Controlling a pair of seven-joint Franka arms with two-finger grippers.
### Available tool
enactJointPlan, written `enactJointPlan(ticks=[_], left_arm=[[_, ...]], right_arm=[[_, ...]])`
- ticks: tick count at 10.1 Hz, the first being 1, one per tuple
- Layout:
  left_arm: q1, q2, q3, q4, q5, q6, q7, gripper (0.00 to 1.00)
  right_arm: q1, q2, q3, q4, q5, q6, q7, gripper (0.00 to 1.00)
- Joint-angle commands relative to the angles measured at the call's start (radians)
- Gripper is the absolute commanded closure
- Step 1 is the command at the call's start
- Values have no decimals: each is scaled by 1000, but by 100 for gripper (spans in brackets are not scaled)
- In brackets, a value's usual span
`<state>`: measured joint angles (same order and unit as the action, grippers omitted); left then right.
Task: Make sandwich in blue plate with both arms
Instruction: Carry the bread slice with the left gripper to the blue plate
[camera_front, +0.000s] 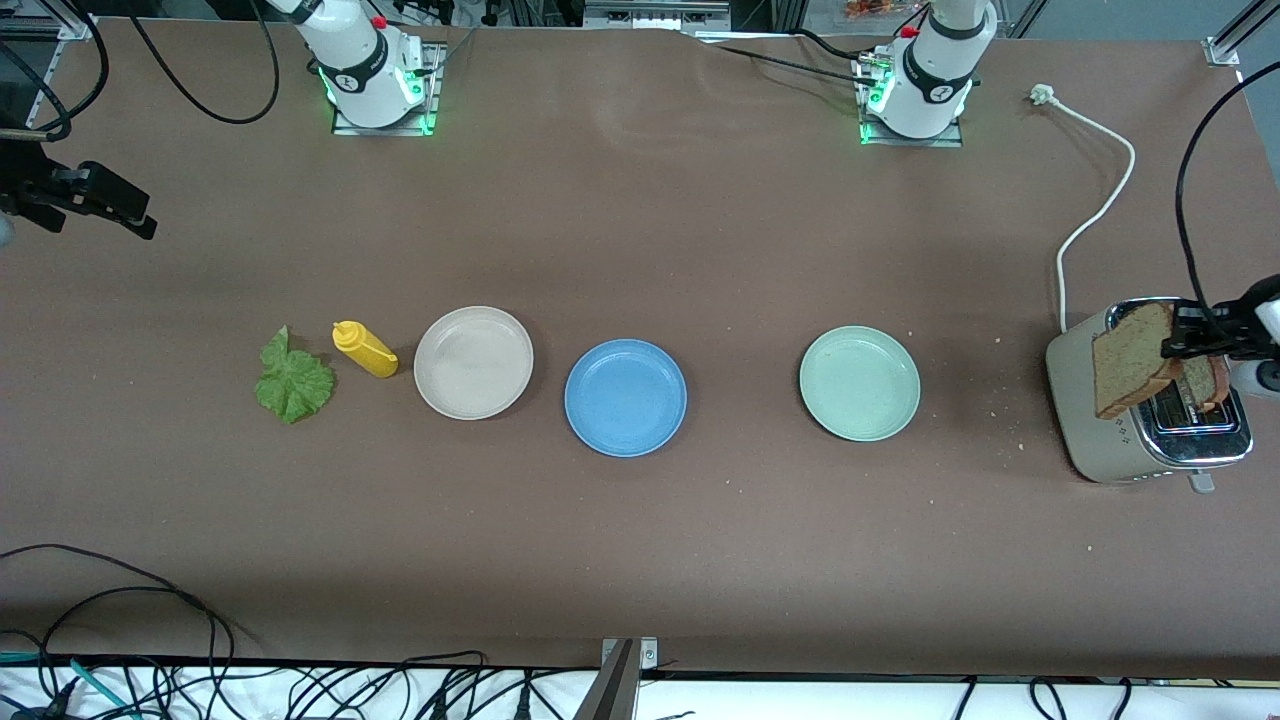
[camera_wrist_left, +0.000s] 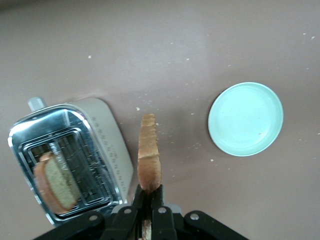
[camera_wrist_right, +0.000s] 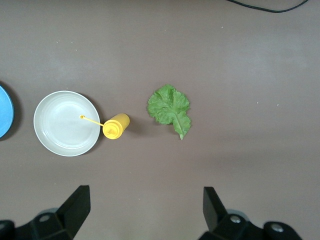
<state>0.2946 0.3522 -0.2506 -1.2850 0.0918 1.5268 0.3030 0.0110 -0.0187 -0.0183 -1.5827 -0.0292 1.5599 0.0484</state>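
Observation:
My left gripper (camera_front: 1178, 345) is shut on one brown bread slice (camera_front: 1130, 362) and holds it edge-up over the toaster (camera_front: 1100, 440). In the left wrist view the fingers (camera_wrist_left: 149, 191) pinch that slice (camera_wrist_left: 149, 159) by its crust. A second bread slice (camera_wrist_left: 55, 185) stands in a toaster slot (camera_front: 1205, 385). The blue plate (camera_front: 625, 397) lies bare at mid-table. The green lettuce leaf (camera_front: 293, 380) lies flat toward the right arm's end. My right gripper (camera_wrist_right: 145, 195) is open and empty, high over the table near the lettuce (camera_wrist_right: 170, 107).
A yellow squeeze bottle (camera_front: 364, 348) lies between the lettuce and a beige plate (camera_front: 473, 362). A pale green plate (camera_front: 859, 382) sits between the blue plate and the toaster. A white power cord (camera_front: 1095, 215) runs from the toaster. Crumbs lie around the toaster.

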Motion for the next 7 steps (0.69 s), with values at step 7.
enactJointPlan(ticks=[7], left_arm=[[-429,111,102,-48,-471,86,-402,100]], right_arm=[[-5,-6,1,6,15,-8,5,0]])
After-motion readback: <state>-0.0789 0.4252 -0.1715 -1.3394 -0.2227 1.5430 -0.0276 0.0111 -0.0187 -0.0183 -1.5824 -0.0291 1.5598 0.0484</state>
